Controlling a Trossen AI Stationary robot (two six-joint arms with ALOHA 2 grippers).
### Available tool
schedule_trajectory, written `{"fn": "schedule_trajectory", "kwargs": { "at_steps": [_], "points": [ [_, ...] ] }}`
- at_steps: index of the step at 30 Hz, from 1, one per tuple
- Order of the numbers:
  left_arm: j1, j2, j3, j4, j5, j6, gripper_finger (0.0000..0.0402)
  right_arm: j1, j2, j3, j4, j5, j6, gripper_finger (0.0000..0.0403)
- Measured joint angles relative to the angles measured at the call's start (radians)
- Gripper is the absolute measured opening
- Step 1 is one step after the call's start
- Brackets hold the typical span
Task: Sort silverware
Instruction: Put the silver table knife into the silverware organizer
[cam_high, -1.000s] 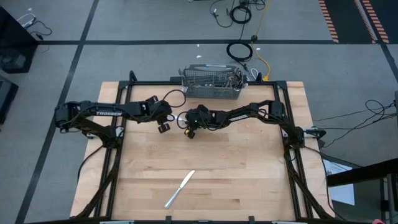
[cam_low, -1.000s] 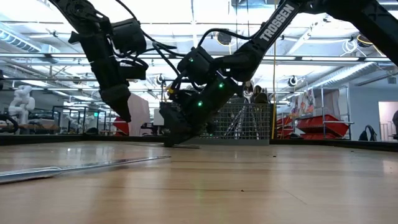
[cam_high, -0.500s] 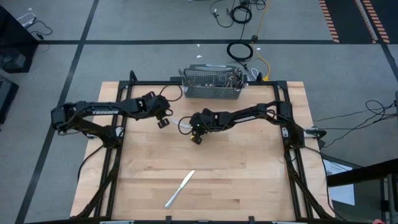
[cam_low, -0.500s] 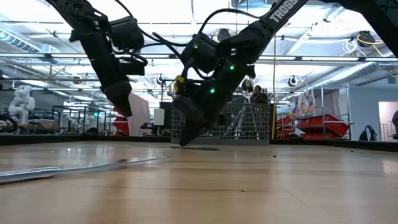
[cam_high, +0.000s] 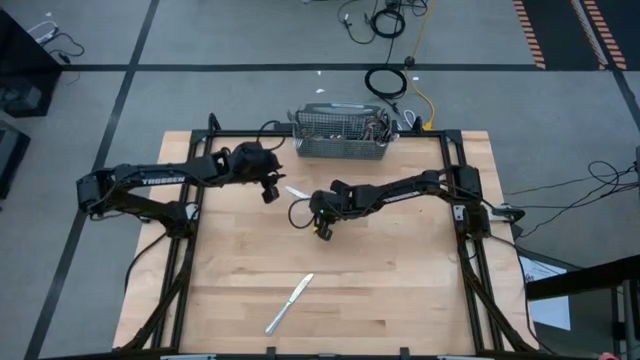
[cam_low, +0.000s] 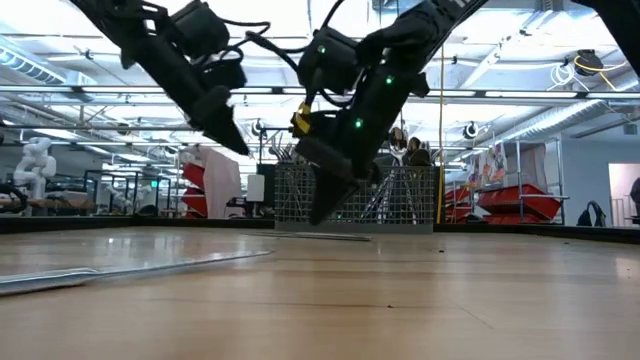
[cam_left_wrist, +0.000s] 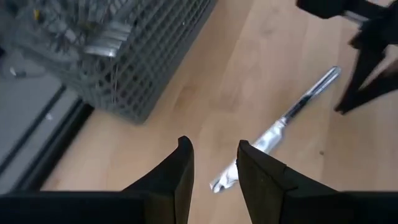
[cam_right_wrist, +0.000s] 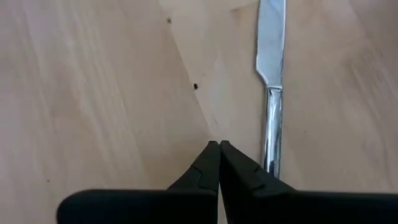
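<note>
**Two knives on the table, neither one held**

The right gripper (cam_high: 323, 232) hangs over the middle of the table (cam_high: 400, 290) with its fingers (cam_right_wrist: 211, 165) pressed together on nothing. A table knife (cam_right_wrist: 271, 81) lies flat on the wood just beside those closed tips, untouched; in the high view this appears to be the short bright piece (cam_high: 297, 192) between the two arms, though it is small there. With the tips clenched empty next to the knife, my judgement is that the gripper either missed the handle or means to nudge it, since a thin flat piece lying on wood gives little to pinch.

The left gripper (cam_high: 269, 194) is moving near the basket (cam_high: 340, 148) at the far edge, its fingers (cam_left_wrist: 180, 168) partly apart and empty. Its wrist view looks past them at that same knife (cam_left_wrist: 273, 134), blade end nearest.

The basket holds more silverware (cam_high: 378, 127), bunched at one end, too tangled to count. A second knife (cam_high: 289, 304) lies alone near the front edge, well apart from both arms. Both loose knives are slim and shiny, with a broad blade narrowing into a rounded handle.
</note>
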Motion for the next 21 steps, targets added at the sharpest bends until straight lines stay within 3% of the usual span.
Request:
{"fn": "schedule_trajectory", "kwargs": {
  "at_steps": [4,8,12,16,21],
  "points": [
    [0.008,0.054,0.0,0.1,0.02,0.099,0.0128,0.03,-0.023,0.0,0.019,0.048,-0.017,0.0001],
    [0.058,0.137,0.001,0.157,0.199,0.099,0.0133,0.042,-0.096,-0.006,0.038,0.053,-0.064,0.0001],
    [0.1,0.213,-0.001,0.138,0.245,0.09,0.0128,0.029,-0.179,-0.092,0.057,0.066,-0.05,0.0],
    [0.133,0.25,0.0,0.13,0.26,0.133,0.0093,0.017,-0.297,-0.19,0.085,0.095,0.004,0.0],
    [0.17,0.259,-0.002,0.05,0.336,0.138,0.0012,0.018,-0.422,-0.305,0.077,0.154,0.039,0.0]
  ]
}}
